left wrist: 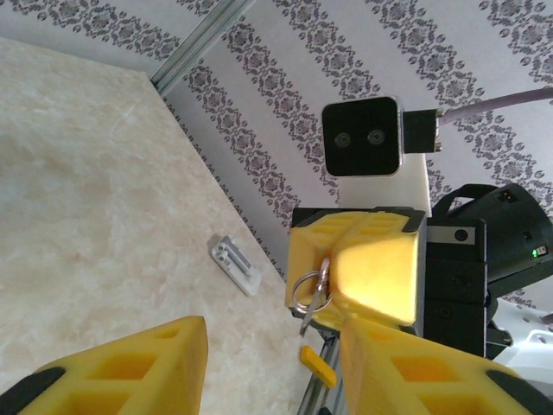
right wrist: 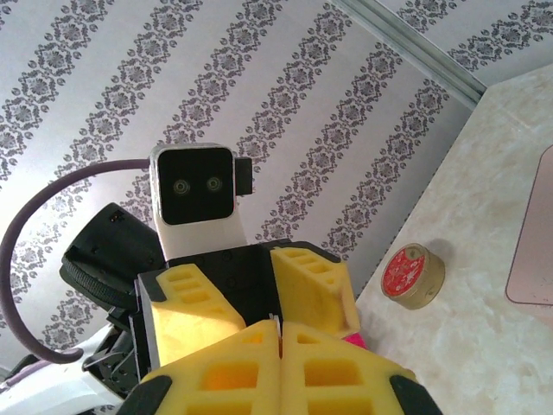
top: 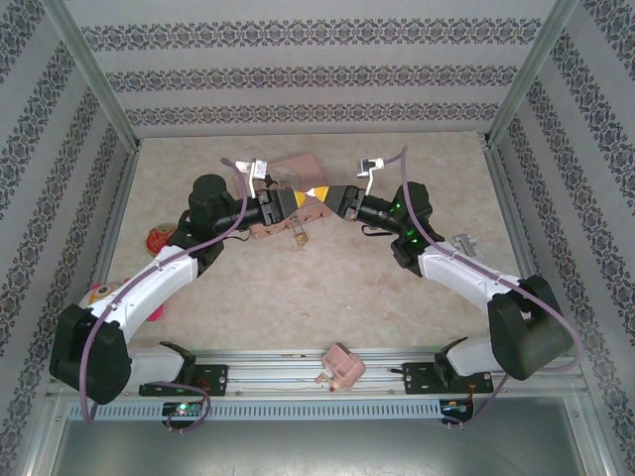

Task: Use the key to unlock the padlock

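Here two grippers meet tip to tip over the table point(top: 397, 297), with one key and one padlock. The right gripper point(left wrist: 335, 259) is clamped closed on the key point(left wrist: 313, 298), whose ring dangles at its seven o'clock. The left gripper point(left wrist: 276, 350) is part open, holding nothing. The padlock point(top: 298, 236) lies on the table at six o'clock of the pair, near the pink tin point(top: 298, 167).

Counter point(top: 327, 288): beige, marbled.
Pink tin point(top: 298, 167): far middle.
Padlock point(top: 298, 236): near the pink tin, in front of it.
Round red tin point(top: 159, 239): well left of the pink tin.
Grey clip point(top: 463, 241): well right of the pink tin.
Small pink box point(top: 340, 365): near edge, well in front of the pink tin.
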Motion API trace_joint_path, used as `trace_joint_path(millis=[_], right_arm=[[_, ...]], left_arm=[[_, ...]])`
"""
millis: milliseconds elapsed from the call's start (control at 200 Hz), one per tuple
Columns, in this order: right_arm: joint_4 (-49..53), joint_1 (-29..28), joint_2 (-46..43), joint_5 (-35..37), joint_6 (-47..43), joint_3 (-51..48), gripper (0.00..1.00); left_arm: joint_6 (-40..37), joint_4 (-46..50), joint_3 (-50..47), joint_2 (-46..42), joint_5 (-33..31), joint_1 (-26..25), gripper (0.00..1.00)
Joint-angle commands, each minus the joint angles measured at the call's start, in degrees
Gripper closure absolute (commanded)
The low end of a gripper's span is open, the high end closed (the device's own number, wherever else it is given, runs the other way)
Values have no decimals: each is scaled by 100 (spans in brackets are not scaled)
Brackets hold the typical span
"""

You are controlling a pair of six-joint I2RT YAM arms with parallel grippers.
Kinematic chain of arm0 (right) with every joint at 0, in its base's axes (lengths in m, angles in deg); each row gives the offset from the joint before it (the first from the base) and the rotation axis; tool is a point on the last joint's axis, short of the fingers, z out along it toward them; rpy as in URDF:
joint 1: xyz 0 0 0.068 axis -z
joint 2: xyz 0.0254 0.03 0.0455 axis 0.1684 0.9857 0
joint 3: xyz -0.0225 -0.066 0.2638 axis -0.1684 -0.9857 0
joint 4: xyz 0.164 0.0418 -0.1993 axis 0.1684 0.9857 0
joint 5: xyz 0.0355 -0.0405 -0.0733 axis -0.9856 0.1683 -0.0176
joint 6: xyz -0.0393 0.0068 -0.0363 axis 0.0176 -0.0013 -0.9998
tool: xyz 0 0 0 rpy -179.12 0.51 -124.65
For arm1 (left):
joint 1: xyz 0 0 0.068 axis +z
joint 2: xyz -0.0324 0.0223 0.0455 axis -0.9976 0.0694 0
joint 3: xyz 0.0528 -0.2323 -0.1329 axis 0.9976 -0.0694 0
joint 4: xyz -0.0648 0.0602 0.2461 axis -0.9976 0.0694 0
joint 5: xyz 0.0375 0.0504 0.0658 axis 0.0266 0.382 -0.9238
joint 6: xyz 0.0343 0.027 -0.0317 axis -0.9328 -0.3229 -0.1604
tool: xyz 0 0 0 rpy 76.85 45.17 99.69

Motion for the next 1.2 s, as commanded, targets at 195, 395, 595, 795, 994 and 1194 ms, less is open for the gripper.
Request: trace_joint_path(millis=[195,395,595,795,994,1194], right_arm=[[-561,-22,233,-166,200,235,100],[-722,-40,341,-228,329,285,100],[-839,-57,408,-247,401,281,100],[-977,-57,492,-274,502,275,100],[-1076,-66,542,-309,568,298,100],[-1146,-94,586,-335,620,307,100]], left_arm=[[177,-632,-14,51,287,72,69],[176,-658,-36,70,279,73,78],[184,-685,-45,60,280,73,89],[179,-701,-69,34,247,94,84],[222,-815,-103,2,224,110,81],[275,-941,-124,23,200,129,81]])
